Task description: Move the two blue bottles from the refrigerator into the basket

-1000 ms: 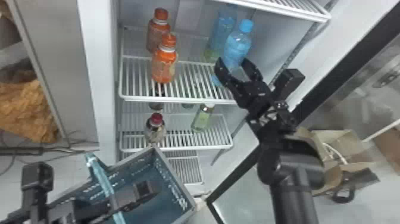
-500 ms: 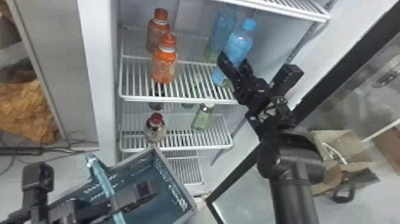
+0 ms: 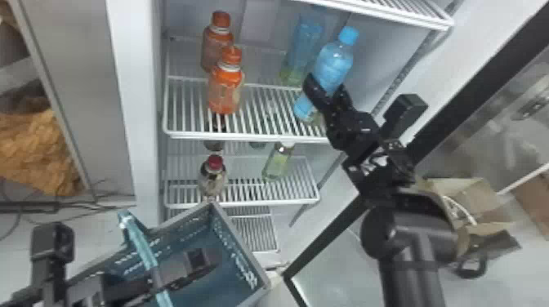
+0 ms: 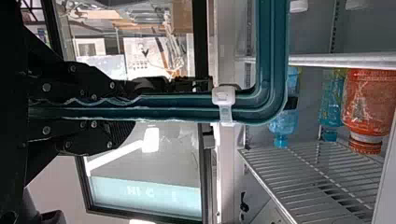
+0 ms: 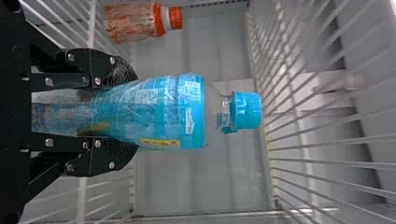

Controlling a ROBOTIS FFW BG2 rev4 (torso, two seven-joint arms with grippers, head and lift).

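My right gripper (image 3: 326,90) is at the right of the upper refrigerator shelf, shut on the waist of the front blue bottle (image 3: 334,65). In the right wrist view, both fingers of the right gripper (image 5: 135,113) press the sides of this blue bottle (image 5: 170,112), its cap beyond them. The second blue bottle (image 3: 304,45) stands behind it, to the left. At the lower left, my left gripper (image 3: 196,266) is shut on the handle (image 3: 141,245) of the blue-green basket (image 3: 261,285). The left wrist view shows the handle (image 4: 187,106) between the left gripper's fingers (image 4: 105,133).
Two orange bottles (image 3: 226,87) stand on the left of the same shelf (image 3: 261,102). A dark bottle (image 3: 213,179) and a greenish bottle (image 3: 277,163) are one shelf lower. Another shelf (image 3: 392,12) runs above, and the refrigerator door (image 3: 331,245) stands open at the right.
My right gripper's fingers have come together on the front blue bottle. That bottle's cap has shifted slightly to the right. The left arm and the basket have kept still.
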